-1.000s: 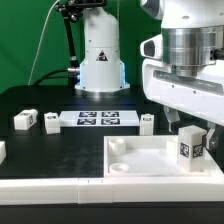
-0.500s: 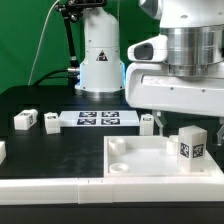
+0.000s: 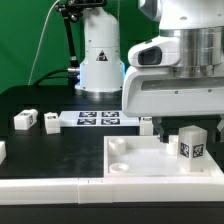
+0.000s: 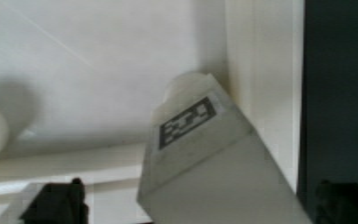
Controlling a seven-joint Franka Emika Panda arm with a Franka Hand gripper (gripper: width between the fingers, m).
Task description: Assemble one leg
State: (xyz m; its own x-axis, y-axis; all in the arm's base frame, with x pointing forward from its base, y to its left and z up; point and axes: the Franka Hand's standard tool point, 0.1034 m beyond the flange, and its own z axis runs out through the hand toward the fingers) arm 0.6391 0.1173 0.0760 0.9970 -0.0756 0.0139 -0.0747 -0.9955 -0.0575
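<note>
The leg I am after stands upright in the near corner of the big white recessed panel, on the exterior view's right, its tagged face turned toward that camera; I judge it has been seated there so that it can be fixed into the panel's corner. My wrist view shows the same leg close below me, tag plain to read, with my two dark fingertips standing apart on either side of it and touching nothing, so my gripper is spread wide and holds nothing. In the exterior view my gripper hangs low over the leg, its open fingers on either side of it. I count four small posts that I can be sure of: the standing one, two lying near each other on the black table at the exterior view's left, and, and one by the end of the marker board. One panel, one board.
</note>
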